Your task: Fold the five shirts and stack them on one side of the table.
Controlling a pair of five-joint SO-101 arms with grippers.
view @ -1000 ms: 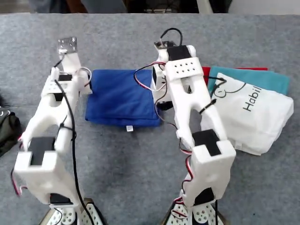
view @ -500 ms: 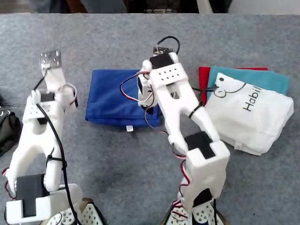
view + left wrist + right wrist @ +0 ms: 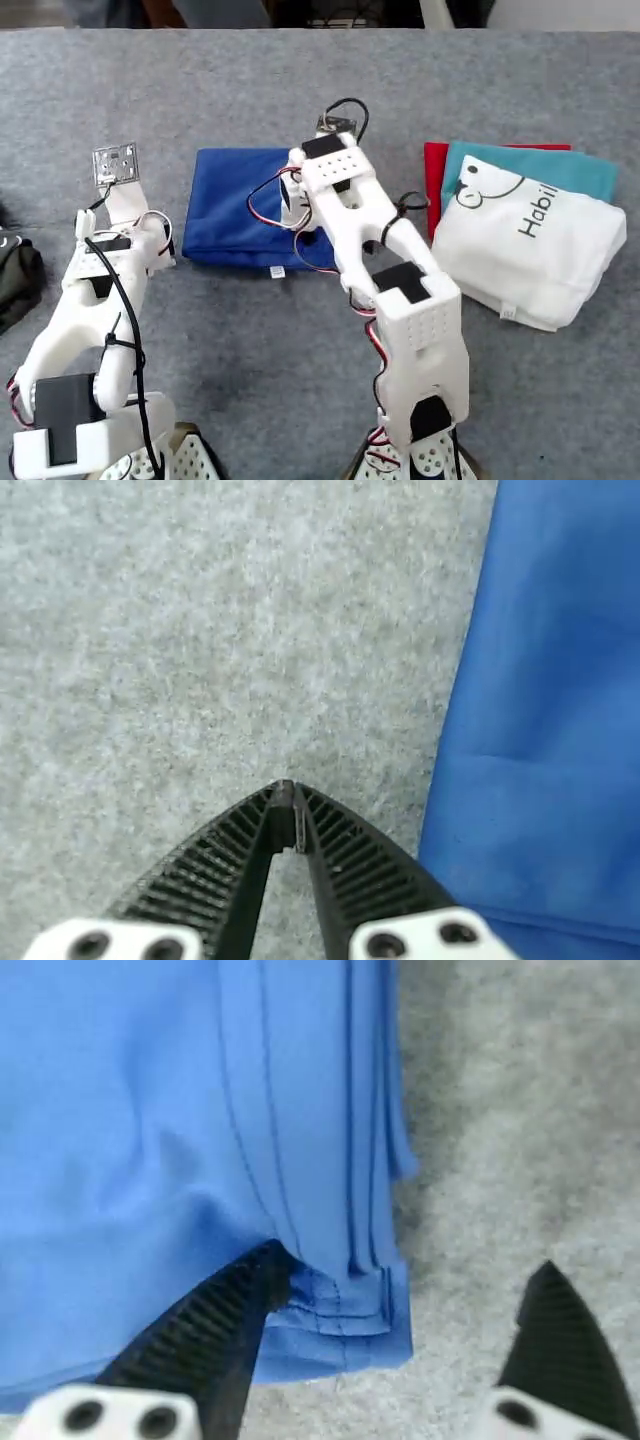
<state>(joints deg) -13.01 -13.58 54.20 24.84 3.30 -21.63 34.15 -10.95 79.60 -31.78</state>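
**Blue shirt at the right pincer, three more stacked**

Right pincer is apart. One ribbed black finger sits at the hemmed corner of the blue shirt, the other is past the shirt's edge, over bare table. I can't tell if the finger actually presses the cloth.

Left pincer is together, tips meeting with nothing between them. It's over bare table, just beside the blue shirt's long edge, not touching it.

Count from the high view – four shirts:
- 1 blue, folded to a flat rectangle mid-table between the two arms, with the right arm reaching over its right part
- 1 white shirt with dark print, on top of the pile at the table's right side
- 1 teal shirt under the white, its far edge showing
- 1 red shirt showing as a narrow strip at the pile's left edge

Blue cloth is smooth, with several layered edges and stitched hem lines at the corner. Table top is a grey, fuzzy, carpet-like covering – both pincers' fingers are black and ridged.
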